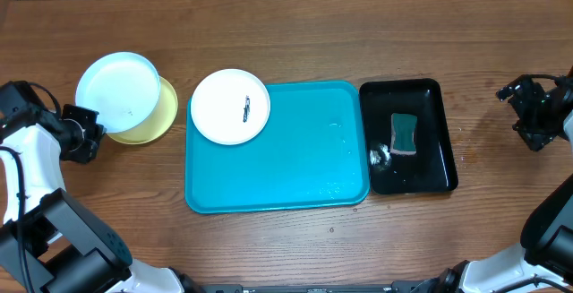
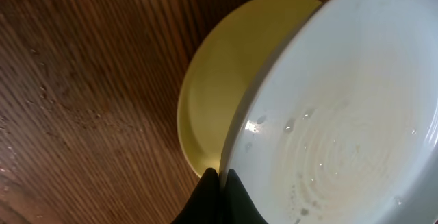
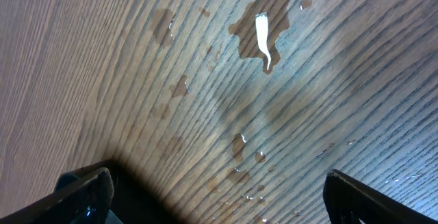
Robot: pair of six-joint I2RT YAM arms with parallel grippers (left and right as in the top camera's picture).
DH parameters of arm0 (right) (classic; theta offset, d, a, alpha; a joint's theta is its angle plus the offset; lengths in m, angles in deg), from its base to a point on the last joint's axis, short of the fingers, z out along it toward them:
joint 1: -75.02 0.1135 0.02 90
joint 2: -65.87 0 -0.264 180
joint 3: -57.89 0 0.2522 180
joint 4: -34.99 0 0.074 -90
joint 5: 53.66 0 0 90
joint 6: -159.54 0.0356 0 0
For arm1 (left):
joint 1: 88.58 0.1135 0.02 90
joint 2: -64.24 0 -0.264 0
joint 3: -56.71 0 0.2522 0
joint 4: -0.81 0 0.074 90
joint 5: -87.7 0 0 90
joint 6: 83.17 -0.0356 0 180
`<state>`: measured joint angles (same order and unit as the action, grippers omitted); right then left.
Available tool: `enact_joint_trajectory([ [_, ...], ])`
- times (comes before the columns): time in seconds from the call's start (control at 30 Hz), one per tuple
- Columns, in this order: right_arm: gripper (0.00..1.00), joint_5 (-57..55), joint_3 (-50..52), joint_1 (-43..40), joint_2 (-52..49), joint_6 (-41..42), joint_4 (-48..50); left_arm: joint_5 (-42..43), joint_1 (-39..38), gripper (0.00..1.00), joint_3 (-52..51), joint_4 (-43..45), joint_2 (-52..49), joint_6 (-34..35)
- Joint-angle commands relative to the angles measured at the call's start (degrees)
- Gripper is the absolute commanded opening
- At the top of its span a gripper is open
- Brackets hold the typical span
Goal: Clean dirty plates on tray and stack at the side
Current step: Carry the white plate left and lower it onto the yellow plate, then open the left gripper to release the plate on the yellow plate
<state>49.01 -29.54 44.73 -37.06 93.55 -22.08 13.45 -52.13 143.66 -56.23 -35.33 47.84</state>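
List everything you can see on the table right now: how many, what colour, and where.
white plate: one, dark smear, on the turquoise tray's upper left corner
pale blue plate: one, held in the left gripper above the yellow-green plate, left of the tray
yellow-green plate: one, underneath
turquoise tray: one, centre
black tray: one, right of the turquoise tray
sponge: one, teal, in the black tray
water drops: several, on the wooden table, right side
left gripper: shut, at the pale blue plate's rim
right gripper: open, over wet wood
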Motion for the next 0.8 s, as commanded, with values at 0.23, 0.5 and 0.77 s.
enact_joint_trajectory([
  [0.23,1.00,0.07,-1.03,-0.07,0.61,0.46,0.22,-12.96,-3.61,0.04,0.02,0.90,-0.46,1.03],
  [0.5,1.00,0.07,-1.03,-0.07,0.61,0.46,0.20,-15.78,-6.95,0.04,-0.02,1.73,-0.48,1.05],
  [0.77,1.00,0.07,-1.03,-0.07,0.61,0.46,0.20,-19.37,-7.76,0.04,-0.26,2.01,-0.50,1.03],
])
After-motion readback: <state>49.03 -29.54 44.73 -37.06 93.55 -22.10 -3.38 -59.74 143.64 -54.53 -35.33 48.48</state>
